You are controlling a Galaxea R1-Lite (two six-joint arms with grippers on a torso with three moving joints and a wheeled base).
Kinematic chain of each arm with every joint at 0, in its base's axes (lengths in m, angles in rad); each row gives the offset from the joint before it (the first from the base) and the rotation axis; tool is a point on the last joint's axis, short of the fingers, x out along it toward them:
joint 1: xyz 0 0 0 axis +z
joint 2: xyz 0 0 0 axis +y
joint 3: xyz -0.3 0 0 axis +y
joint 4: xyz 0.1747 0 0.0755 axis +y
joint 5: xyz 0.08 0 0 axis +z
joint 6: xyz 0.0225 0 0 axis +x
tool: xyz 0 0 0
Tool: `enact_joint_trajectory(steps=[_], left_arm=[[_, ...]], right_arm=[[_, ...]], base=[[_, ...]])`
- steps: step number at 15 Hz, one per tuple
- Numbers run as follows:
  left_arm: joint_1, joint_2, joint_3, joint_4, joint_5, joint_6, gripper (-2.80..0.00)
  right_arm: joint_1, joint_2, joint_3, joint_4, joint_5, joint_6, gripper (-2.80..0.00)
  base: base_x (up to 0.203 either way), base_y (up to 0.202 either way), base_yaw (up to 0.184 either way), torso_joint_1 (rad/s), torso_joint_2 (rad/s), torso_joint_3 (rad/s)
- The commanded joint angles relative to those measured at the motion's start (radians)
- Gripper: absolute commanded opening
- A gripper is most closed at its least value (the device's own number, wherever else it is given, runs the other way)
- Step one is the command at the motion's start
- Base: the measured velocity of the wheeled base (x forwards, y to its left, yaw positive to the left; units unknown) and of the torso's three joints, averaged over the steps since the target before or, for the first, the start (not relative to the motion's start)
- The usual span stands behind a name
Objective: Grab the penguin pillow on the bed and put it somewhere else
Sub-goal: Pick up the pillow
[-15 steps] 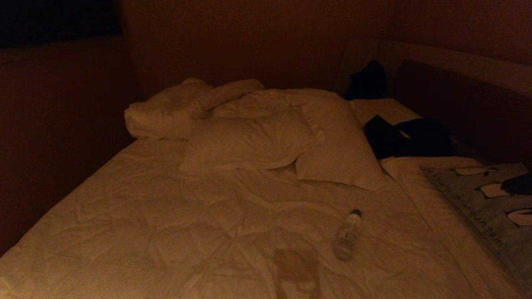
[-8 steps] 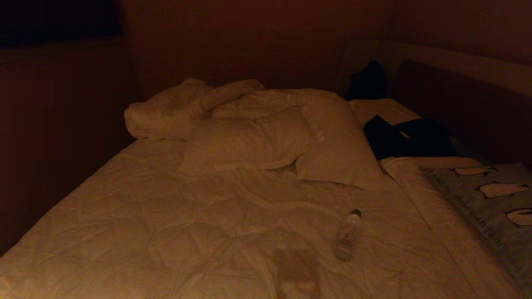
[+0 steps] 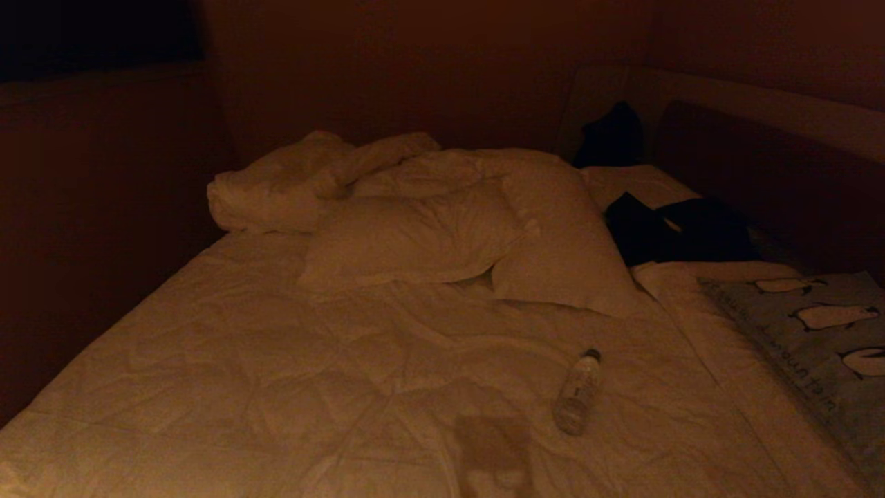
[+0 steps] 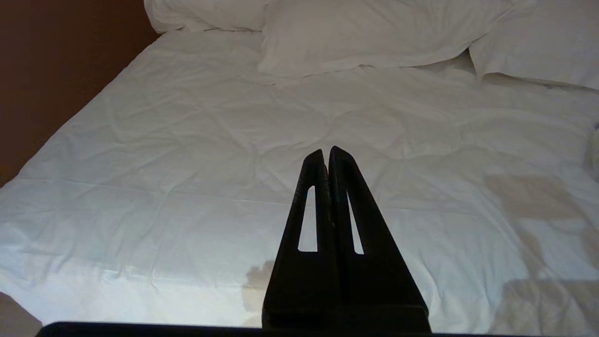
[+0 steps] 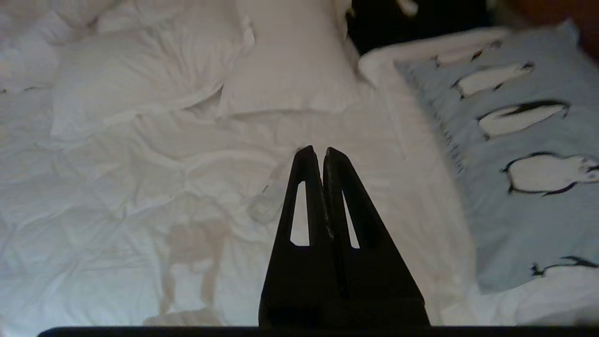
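Dim room, wide bed (image 3: 276, 360) with wrinkled cream bedding. The penguin pillow (image 3: 823, 339) lies flat at the bed's right edge, near the headboard (image 3: 760, 138), lettering running along its inner edge; only part of it falls inside the head view. In the right wrist view the same pillow (image 5: 514, 140) shows a row of black-and-white penguins on grey-blue cloth.

Two plain white pillows (image 3: 415, 238) overlap mid-bed, a rumpled duvet (image 3: 276, 187) bunched behind them toward the far left corner. Dark clothing (image 3: 674, 228) sits between the white pillows and the headboard, just beyond the penguin pillow. A small clear bottle (image 3: 577, 391) lies on its side on the bedding, apart from the penguin pillow. A faint stain (image 3: 491, 449) marks the sheet near the bottle.

Right claw (image 5: 322, 152): closed, empty, above the bedding, bottle just past its tips, penguin pillow off to one side, untouched. Left claw (image 4: 326, 152): closed, empty, over bare sheet.
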Motion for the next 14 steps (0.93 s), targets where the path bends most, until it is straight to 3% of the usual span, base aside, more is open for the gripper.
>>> enact_joint_trajectory(steps=[1,14], left_arm=[[0.001,0.0,0.0,0.0,0.0,0.0,-2.8],[0.001,0.0,0.0,0.0,0.0,0.0,-2.8]], right_arm=[[0.0,-0.091,0.024,0.003,0.0,-0.015,-2.8],[0.008,-0.418,0.092,0.013,-0.003,-0.084,-2.8]], base=[[0.0,0.0,0.0,0.0,0.0,0.0],[0.0,0.0,0.0,0.0,0.0,0.0]])
